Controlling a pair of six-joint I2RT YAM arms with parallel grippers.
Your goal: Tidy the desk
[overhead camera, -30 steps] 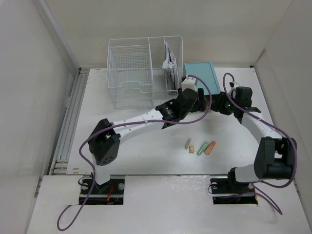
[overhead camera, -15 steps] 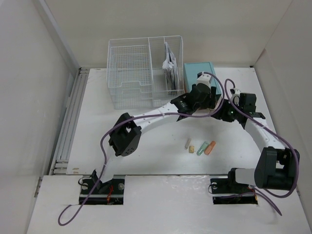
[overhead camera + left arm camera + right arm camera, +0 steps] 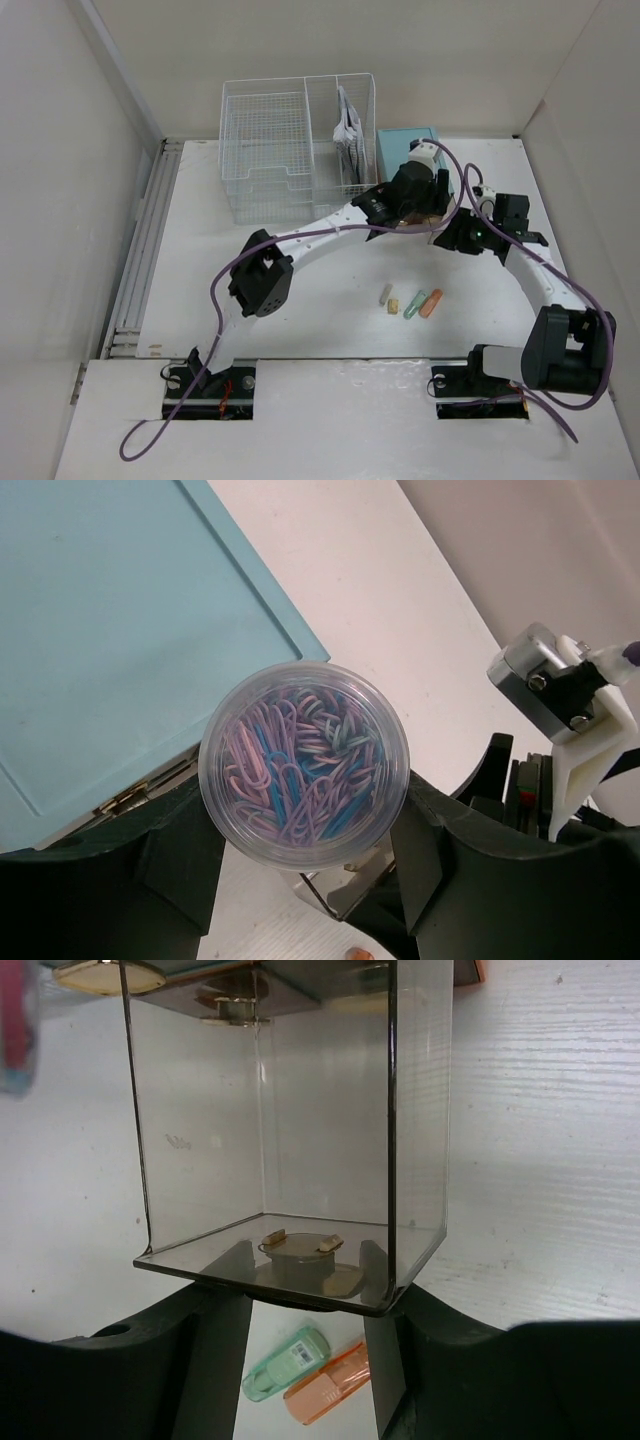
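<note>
The white desk carries everything. My left gripper is shut on a clear round tub of pink and blue paper clips, held above the front right corner of the teal box; its fingers press the tub's sides. My right gripper is shut on a clear smoke-tinted square box with a brass fitting on its bottom, held above the desk beside the left gripper. The right gripper grips the box's lower edge.
A white wire-mesh rack stands at the back, with the teal box to its right. A green piece and an orange piece lie below the clear box. Several small items lie mid-desk. Walls enclose the sides.
My left arm has stretched further right and back, carrying the tub from just right of the rack to the teal box's corner. The right gripper shifted slightly toward the front.
</note>
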